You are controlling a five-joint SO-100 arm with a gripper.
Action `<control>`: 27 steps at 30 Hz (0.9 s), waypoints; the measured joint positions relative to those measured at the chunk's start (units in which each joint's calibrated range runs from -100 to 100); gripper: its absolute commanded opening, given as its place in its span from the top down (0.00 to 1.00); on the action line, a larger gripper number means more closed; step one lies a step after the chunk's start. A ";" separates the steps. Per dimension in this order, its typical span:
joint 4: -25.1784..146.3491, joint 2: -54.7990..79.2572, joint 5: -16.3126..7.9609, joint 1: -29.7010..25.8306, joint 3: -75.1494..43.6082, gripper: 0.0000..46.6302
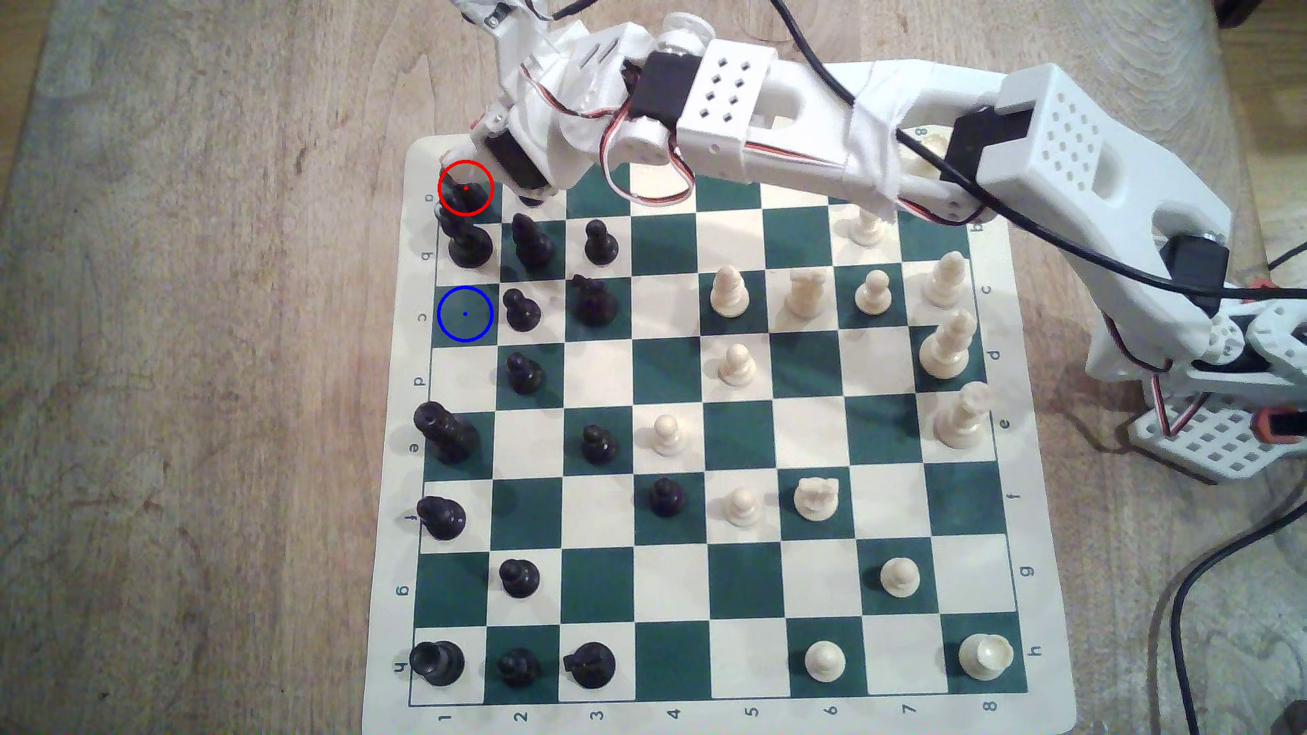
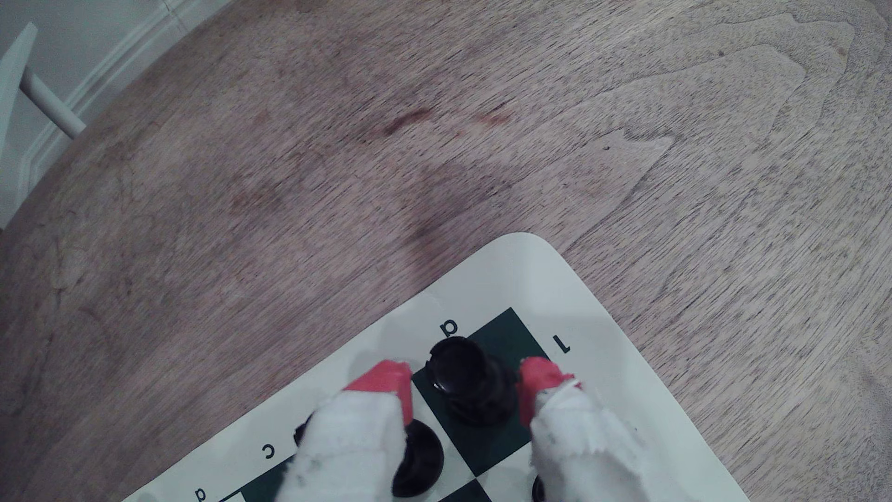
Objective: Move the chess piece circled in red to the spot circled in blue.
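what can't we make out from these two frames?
- Contact: in the wrist view the red fingertips flank the circled black piece, gaps showing; whether they touch it is unclear.
- Circled piece, exterior view: mostly hidden by the gripper and the red ring.
- Neighbouring black piece, wrist view: top hidden behind the wrapped finger.
- Blue-ringed square: bare, nothing hidden.

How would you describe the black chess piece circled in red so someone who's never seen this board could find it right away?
Start at the green-and-cream chessboard and go to its far corner on the exterior view's left, under the arm. The red-circled black piece stands on that dark corner square, between the red tips of the open gripper. Its body is stout with a wide round base, unlike the small ball-headed black pawn nearby.
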 measured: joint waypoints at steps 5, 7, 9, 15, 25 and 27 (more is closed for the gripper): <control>0.00 1.26 0.00 0.00 -1.27 0.71; 0.00 1.59 0.00 0.00 -2.35 0.71; -0.48 2.76 0.00 0.00 -3.89 0.72; -1.12 5.45 0.00 0.00 -6.06 0.72; -1.75 6.28 0.00 0.00 -6.51 0.70; -1.91 7.29 0.00 0.00 -6.87 0.70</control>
